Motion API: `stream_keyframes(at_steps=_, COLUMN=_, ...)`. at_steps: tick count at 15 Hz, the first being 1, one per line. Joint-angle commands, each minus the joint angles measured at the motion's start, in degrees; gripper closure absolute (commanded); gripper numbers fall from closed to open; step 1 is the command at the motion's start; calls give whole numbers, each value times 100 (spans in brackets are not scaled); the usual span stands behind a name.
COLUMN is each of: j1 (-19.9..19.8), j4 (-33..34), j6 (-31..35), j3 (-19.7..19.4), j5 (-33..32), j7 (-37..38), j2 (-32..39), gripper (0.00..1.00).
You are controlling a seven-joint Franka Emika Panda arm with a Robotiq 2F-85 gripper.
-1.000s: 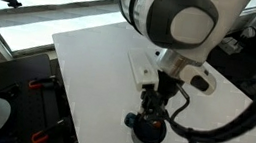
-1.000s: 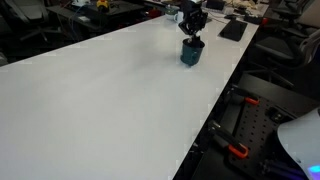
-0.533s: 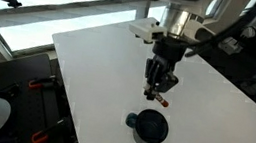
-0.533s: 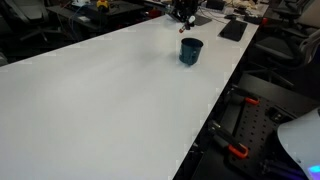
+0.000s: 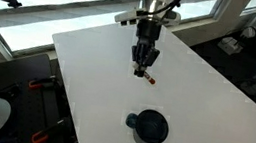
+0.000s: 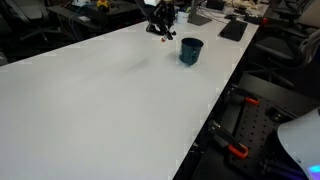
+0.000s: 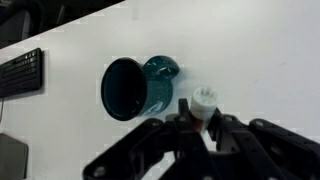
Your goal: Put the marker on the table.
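Marker (image 7: 204, 100) gripped in jaws, above table (image 5: 89, 64)

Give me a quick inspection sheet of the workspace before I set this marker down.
Surface: large white tabletop, smooth and matte, no spills visible.
Job's things: whitish red-ended marker clamped in the gripper, red end pointing down over the table, not yet laid down. Its tip does not touch the table.
Clutter: dark teal round cup, upright, apart from the marker. Flat black keyboard at the table's far edge.
Gripper: Robotiq gripper closed on the marker.
Cables: nothing seen on the tabletop.
Surroundings: dim desks and equipment beyond the table, too blurred to name.
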Motion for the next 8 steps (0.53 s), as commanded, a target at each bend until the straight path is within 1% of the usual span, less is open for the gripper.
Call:
stream_keyframes(at_steps=1, j1=106, j4=330, j6=-111, j3=88, j5=12, j7=-131, j2=588, gripper=95)
stream_keyframes(at_steps=7, j1=180, j4=678, j6=-190, j3=36, j5=92, j7=-268, j2=1388, gripper=95)
stream_keyframes(at_steps=8, j1=184, j4=734, j6=-212, j3=35, j5=111, j7=-306, j2=1503, gripper=55)
